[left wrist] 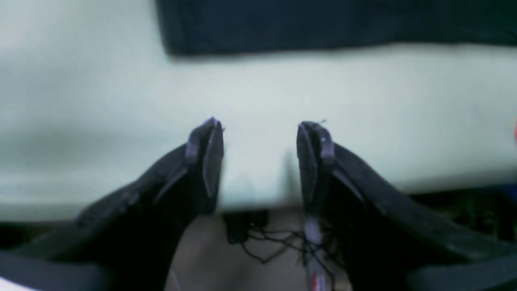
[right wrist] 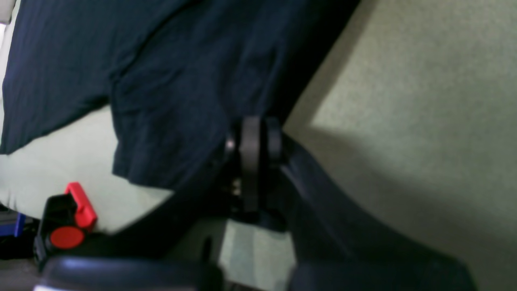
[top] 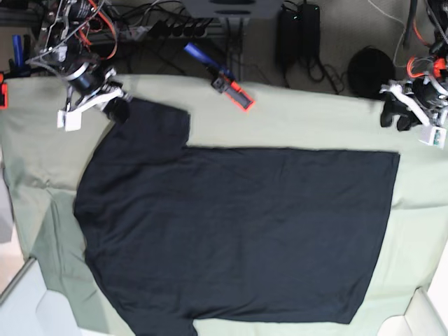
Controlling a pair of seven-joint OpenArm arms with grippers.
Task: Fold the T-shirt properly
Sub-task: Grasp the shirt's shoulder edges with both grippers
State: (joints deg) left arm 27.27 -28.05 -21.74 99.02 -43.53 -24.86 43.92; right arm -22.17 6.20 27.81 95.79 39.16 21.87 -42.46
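A plain black cloth T-shirt (top: 231,231) lay flat and centred on a pale green sheet (top: 315,126) over the table. Right gripper (right wrist: 252,133) at 10 o'clock: jaws clamped on a sleeve. Left gripper (left wrist: 258,133) at 2 o'clock: jaws apart, empty.

The black T-shirt (top: 238,231) lies spread flat on the pale green cloth sheet (top: 315,119), filling most of the frame. At upper left, the right gripper (top: 115,105) sits at the tip of a sleeve. At upper right, the left gripper (top: 397,112) hangs off the shirt, near its corner. A round black disc (top: 371,70) lies beyond the sheet.
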